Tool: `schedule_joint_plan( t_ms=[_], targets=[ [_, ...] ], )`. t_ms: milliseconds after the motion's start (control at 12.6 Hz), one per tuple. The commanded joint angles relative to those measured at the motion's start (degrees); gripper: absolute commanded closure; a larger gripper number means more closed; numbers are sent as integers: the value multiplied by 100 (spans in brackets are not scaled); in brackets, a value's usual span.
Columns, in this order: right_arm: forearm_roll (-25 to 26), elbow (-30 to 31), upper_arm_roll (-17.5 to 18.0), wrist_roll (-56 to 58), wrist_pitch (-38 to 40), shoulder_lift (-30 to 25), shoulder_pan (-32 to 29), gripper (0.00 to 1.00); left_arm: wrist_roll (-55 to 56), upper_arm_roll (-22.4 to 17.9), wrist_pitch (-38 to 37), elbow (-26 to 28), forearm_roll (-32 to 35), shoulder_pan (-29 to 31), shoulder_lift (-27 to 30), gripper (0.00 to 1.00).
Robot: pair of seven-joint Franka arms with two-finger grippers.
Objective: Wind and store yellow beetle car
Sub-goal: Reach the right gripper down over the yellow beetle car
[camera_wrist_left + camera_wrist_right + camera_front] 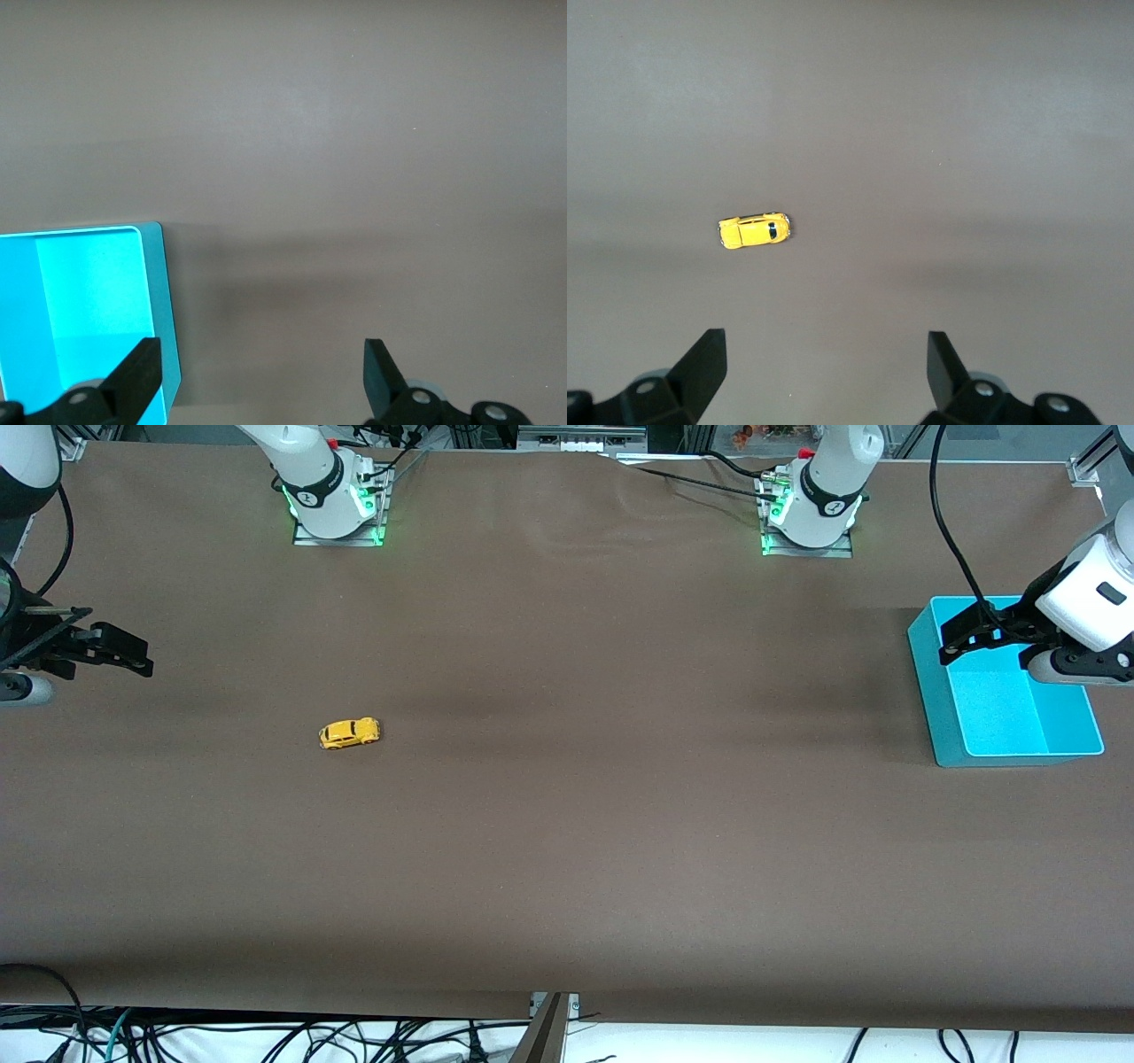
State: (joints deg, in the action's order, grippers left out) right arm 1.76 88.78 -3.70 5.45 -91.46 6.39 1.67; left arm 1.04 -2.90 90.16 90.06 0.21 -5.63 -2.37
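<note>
Yellow, tiny beetle-shaped toy car [755, 232] sits untouched on brown table cloth [567, 824], ahead of my wide-open right gripper [824, 372]; my left gripper [261, 381], equally wide, waits over the cyan plastic bin [939, 691] for storing.

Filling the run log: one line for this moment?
yellow beetle car: on table, untouched | left gripper: open, over cyan bin | right gripper: open, waiting

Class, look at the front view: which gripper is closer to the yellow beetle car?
Right. The right gripper hangs open at the car's end of the table; the left gripper hangs open over the cyan bin.
</note>
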Motion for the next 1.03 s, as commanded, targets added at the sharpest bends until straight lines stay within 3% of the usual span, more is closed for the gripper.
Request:
schedule_joint_plan(
  t_ms=[0,318,954],
  targets=[
    [44,-160,72,-26,120,55,0,0,-34,27,-16,-76,23,44,-36,0],
    [0,-142,107,-53,129,64,87,0,-34,27,-16,-50,23,44,-36,0],
    [-9,-107,107,26,277,231,992,0,-25,18,-16,-32,23,53,-71,0]
  ],
)
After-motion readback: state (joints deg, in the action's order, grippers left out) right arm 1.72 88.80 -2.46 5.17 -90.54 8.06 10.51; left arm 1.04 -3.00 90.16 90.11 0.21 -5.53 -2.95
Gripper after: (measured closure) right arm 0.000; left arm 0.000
